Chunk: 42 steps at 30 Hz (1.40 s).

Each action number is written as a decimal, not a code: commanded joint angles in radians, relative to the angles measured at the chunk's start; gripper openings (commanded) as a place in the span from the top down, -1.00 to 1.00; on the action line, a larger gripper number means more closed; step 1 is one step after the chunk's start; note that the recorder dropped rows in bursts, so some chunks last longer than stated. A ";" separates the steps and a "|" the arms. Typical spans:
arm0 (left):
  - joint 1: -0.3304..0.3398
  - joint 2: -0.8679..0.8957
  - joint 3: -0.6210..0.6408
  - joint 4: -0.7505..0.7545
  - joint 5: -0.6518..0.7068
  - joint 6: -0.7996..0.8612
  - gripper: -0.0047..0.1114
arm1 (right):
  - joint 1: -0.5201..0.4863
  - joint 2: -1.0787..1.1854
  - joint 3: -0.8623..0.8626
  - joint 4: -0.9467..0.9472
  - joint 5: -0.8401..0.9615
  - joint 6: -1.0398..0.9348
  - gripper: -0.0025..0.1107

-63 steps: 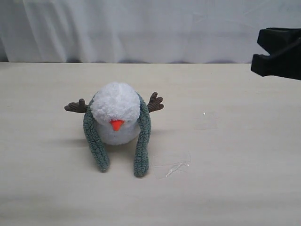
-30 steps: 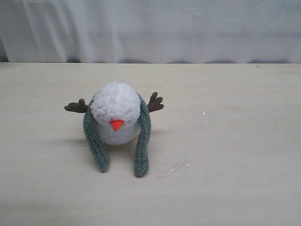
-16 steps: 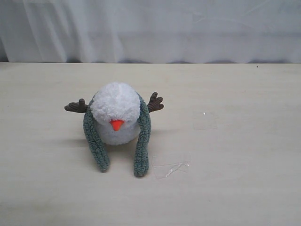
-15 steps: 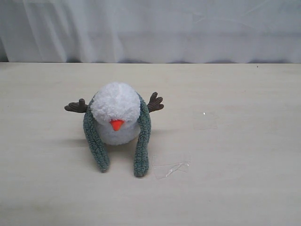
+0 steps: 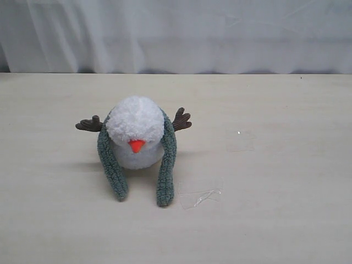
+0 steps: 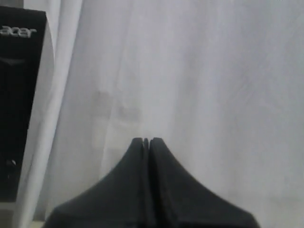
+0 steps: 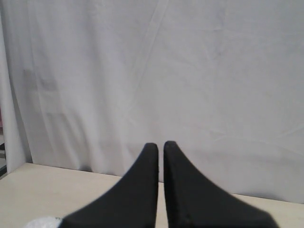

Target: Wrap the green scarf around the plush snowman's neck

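Note:
The plush snowman (image 5: 135, 132) sits left of the table's middle in the exterior view, orange nose toward the camera and brown twig arms sticking out on both sides. The green scarf (image 5: 166, 165) passes behind its head, and both ends hang down in front onto the table, one on each side, uncrossed. Neither gripper shows in the exterior view. My left gripper (image 6: 146, 140) is shut and empty, pointing at the white curtain. My right gripper (image 7: 161, 145) is shut and empty, raised above the table; a bit of the snowman's white fluff (image 7: 42, 222) shows at that view's edge.
A scrap of clear plastic film (image 5: 199, 196) lies on the table just right of the scarf's right end. A white curtain (image 5: 176, 33) closes off the back. A black monitor (image 6: 19, 95) stands beside the curtain in the left wrist view.
About two seconds ago the right gripper showed at the upper right edge of the exterior view; it has since left that view. The snowman and scarf have not moved.

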<state>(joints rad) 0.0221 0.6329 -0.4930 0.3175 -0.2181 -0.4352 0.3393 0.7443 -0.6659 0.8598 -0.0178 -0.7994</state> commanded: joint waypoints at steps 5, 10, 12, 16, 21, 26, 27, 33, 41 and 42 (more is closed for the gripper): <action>-0.025 -0.221 0.002 -0.162 0.125 0.352 0.92 | 0.001 -0.004 0.003 0.000 -0.007 0.006 0.88; -0.099 -0.335 0.002 -0.341 0.163 0.628 0.92 | 0.001 -0.004 0.003 0.000 -0.007 0.006 0.88; -0.099 -0.358 0.002 -0.341 0.163 0.616 0.92 | 0.001 -0.004 0.003 0.000 -0.007 0.006 0.88; -0.099 -0.459 0.002 -0.329 0.188 0.565 0.92 | 0.001 -0.004 0.003 0.000 -0.007 0.006 0.88; -0.099 -0.633 0.002 -0.329 0.218 0.565 0.92 | 0.001 -0.004 0.003 0.000 -0.007 0.006 0.88; -0.099 -0.633 0.003 -0.323 0.250 0.565 0.92 | 0.001 -0.004 0.003 0.000 -0.009 0.006 0.88; -0.099 -0.633 0.008 -0.318 0.256 0.565 0.92 | 0.001 -0.004 0.003 0.000 -0.009 0.006 0.88; -0.099 -0.633 0.168 -0.222 0.269 0.565 0.92 | 0.001 -0.004 0.003 0.000 -0.009 0.006 0.88; -0.099 -0.633 0.299 -0.195 0.265 0.565 0.92 | 0.001 -0.004 0.003 0.000 -0.009 0.006 0.88; -0.099 -0.633 0.308 -0.195 0.265 0.565 0.92 | 0.001 -0.004 0.003 0.000 -0.009 0.006 0.88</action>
<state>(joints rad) -0.0704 0.0049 -0.2074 0.1149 0.0520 0.1365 0.3393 0.7443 -0.6659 0.8598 -0.0215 -0.7994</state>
